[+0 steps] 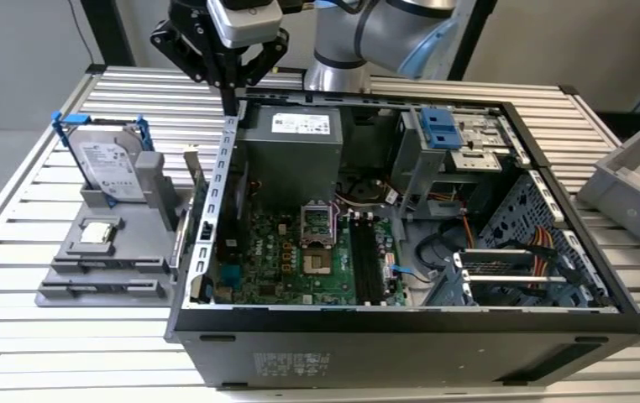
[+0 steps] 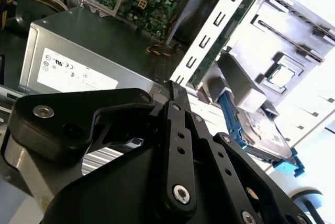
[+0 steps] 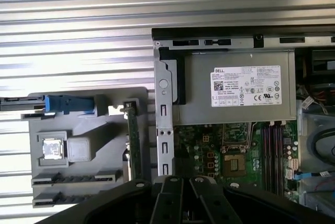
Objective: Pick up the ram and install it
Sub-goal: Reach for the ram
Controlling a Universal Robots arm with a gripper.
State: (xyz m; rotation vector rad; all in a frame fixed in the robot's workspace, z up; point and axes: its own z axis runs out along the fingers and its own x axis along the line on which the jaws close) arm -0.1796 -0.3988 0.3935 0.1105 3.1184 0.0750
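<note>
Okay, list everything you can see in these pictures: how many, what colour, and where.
open black computer case: one, black, mid-table.
grey box-shaped power supply: one, grey, inside the case at the arm's end.
green motherboard: one, green, on the case floor.
grey plastic parts holder: one, grey, at the exterior view's left of the case.
long thin expansion card: one, dark green, on edge in the holder, beside the case wall.
silver hard drive in a blue frame: one, upright in the holder.
small square silver CPU chip: one, flat on the holder.
grey bin: one, exterior view's right edge.
slatted metal table: one, silver, under everything.
black gripper: one, above the case corner, shut, empty.
</note>
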